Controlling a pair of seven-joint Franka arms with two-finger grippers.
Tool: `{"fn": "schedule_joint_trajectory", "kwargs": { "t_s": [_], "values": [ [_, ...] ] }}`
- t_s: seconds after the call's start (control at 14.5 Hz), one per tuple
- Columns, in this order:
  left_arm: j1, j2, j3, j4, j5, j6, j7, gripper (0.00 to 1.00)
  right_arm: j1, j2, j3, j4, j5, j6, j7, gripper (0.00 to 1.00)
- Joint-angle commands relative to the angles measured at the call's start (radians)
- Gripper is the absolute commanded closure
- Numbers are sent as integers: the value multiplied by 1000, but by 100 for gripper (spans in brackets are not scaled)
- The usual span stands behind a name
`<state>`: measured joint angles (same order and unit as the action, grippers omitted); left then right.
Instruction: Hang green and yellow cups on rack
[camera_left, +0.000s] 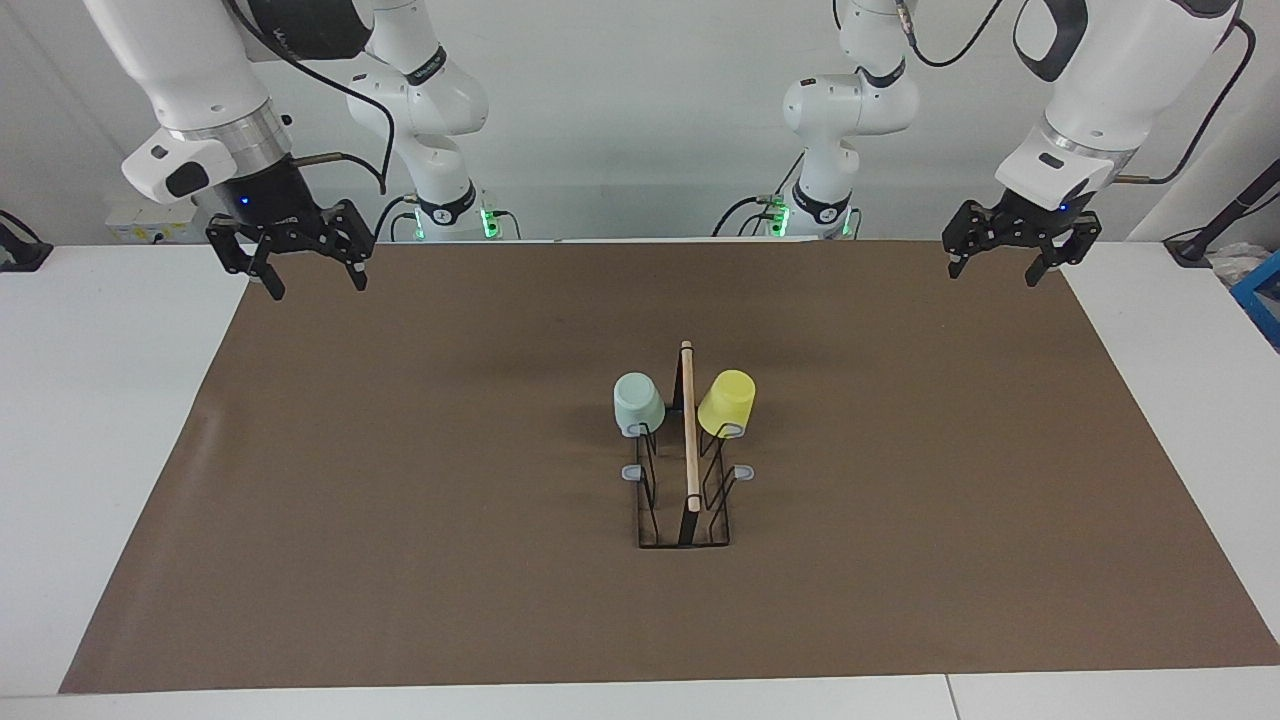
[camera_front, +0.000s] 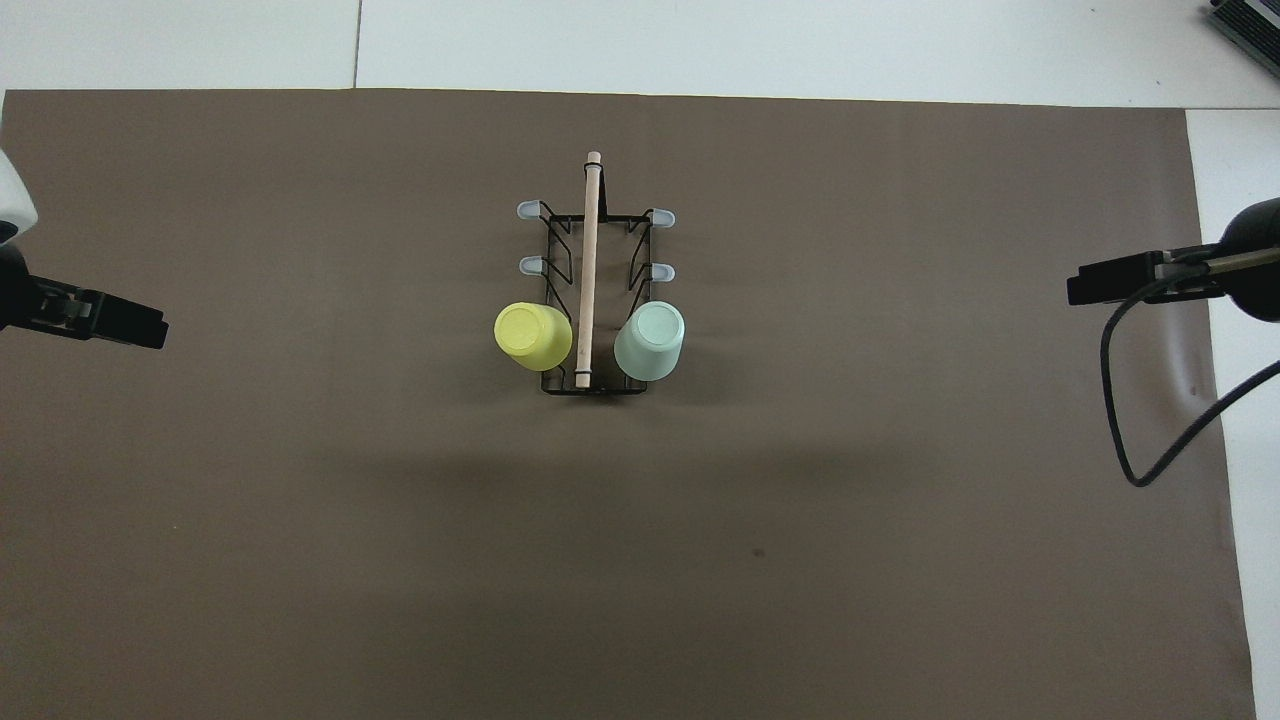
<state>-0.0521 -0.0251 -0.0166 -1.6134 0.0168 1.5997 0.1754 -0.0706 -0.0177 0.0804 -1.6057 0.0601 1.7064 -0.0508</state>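
The rack (camera_left: 686, 470) stands on the brown mat (camera_left: 400, 480) near the middle of the frame in both views. The green cup (camera_left: 638, 403) and the yellow cup (camera_left: 727, 402) hang upside down on its two prongs nearest the robots, one on each side of the wooden rod (camera_left: 689, 425). The other four grey-capped prongs (camera_front: 528, 210) are bare.

The left pincer (camera_left: 1020, 250) hangs empty, fingers spread wide, at the upper right of the facing view over the mat's corner. The right pincer (camera_left: 290, 255) hangs the same way, wide and empty, at the upper left over the mat's other corner nearest the robots. Both are well apart from the rack, with only bare mat between.

The facing view shows the spread fingers and the arms' bases. The overhead view shows only each pincer's tip at mid-height of the frame edges, left pincer (camera_front: 110, 320) and right pincer (camera_front: 1115, 280), plus a loose black cable (camera_front: 1130, 400) drooping from the right arm and the cups' flat bottoms. White surface (camera_front: 700, 40) borders the mat.
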Motion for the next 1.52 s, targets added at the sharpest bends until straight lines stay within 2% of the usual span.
{"fn": "schedule_joint_trajectory", "kwargs": {
  "t_s": [0.0,0.48,0.76,0.97,1.45],
  "values": [
    [6,-32,-6,-34,18,3,-11,0,-3,12,7,12,9,-8,32,0],
    [6,-32,-6,-34,18,2,-11,0,-1,9,2,9,14,-10,32,0],
    [3,-32,-6,-34,18,3,-11,0,87,5,-80,-6,14,2,32,0],
    [-6,-33,-6,-34,18,-27,-10,0,84,4,-82,-7,12,2,31,0],
    [-40,17,12,88,-29,-113,-16,0,92,4,-82,-8,12,2,32,0]
  ]
}}
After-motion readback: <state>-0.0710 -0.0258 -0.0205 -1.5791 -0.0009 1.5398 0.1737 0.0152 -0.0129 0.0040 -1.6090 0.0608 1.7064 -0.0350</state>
